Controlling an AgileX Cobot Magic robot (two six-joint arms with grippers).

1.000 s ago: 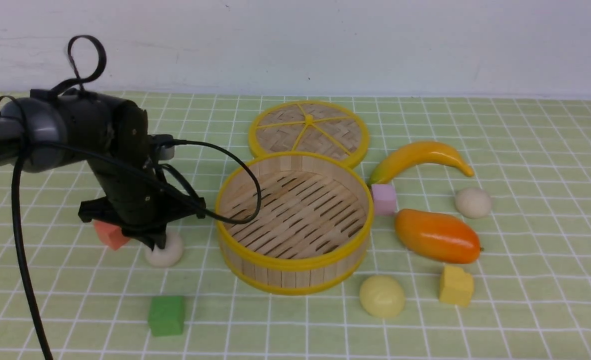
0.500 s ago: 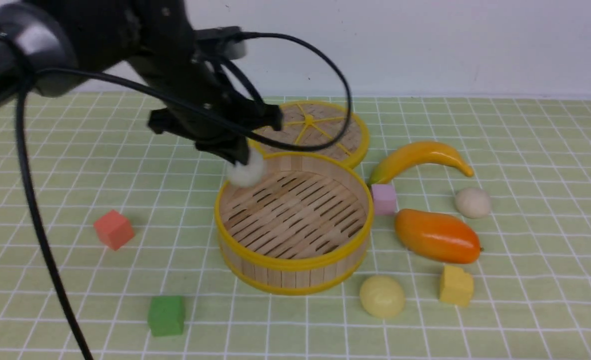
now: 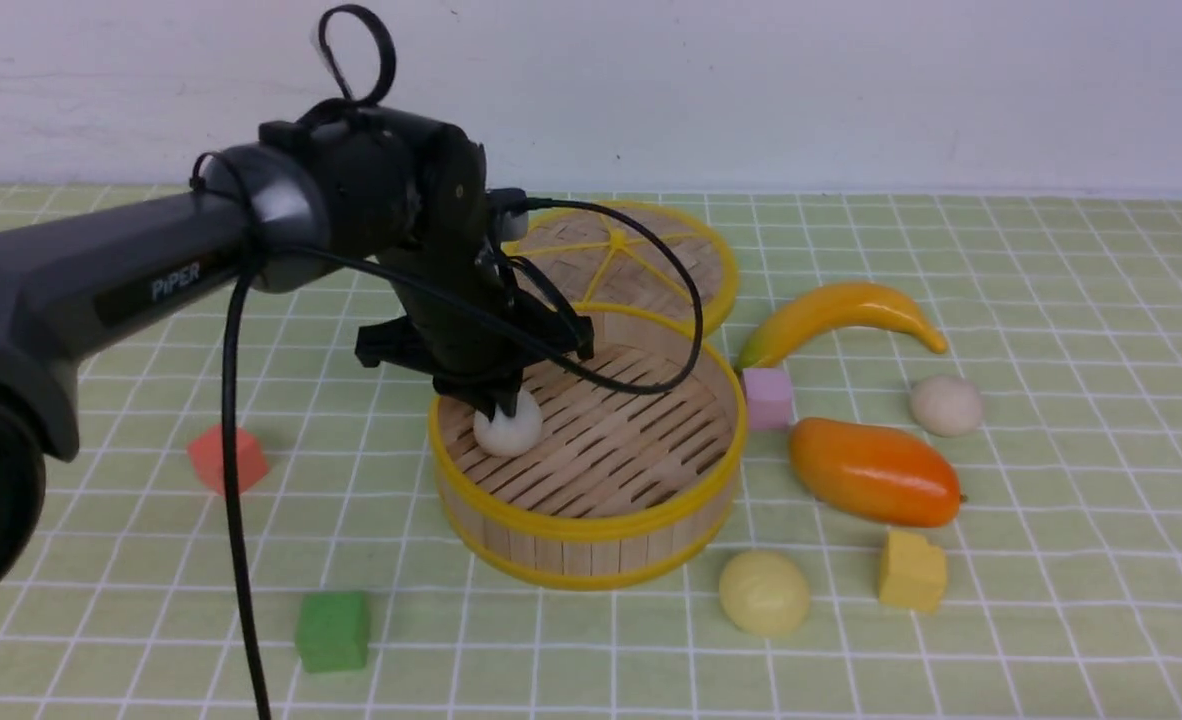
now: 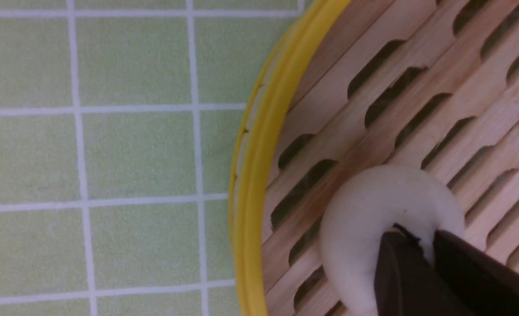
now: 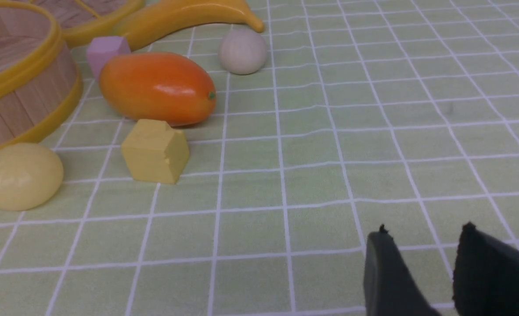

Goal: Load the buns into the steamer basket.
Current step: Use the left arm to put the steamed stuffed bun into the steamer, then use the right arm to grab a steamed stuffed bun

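The steamer basket point(image 3: 591, 530) stands mid-table. My left gripper point(image 3: 499, 408) is just opening to let go of an off-white bun point(image 3: 509, 432) low inside the basket, by the left wall, at or just above the slatted floor. In the left wrist view the bun point(image 4: 373, 206) is at my gripper's point(image 4: 417, 235) slightly parted dark tips beside the yellow rim point(image 4: 259, 175). A second off-white bun point(image 3: 946, 405) lies far right and a pale yellow bun point(image 3: 764, 592) lies in front of the basket. My right gripper point(image 5: 424, 230) is open and empty over bare cloth.
The woven lid point(image 3: 618, 262) lies behind the basket. A banana point(image 3: 841, 315), a pink cube point(image 3: 768, 398), a mango point(image 3: 874, 472) and a yellow cube point(image 3: 912, 571) lie to the right. A red cube point(image 3: 227, 460) and a green cube point(image 3: 332, 630) lie to the left.
My left gripper lifted the off-white bun from the cloth left of the basket, carried it over the rim and lowered it into the basket. Nothing else moved.
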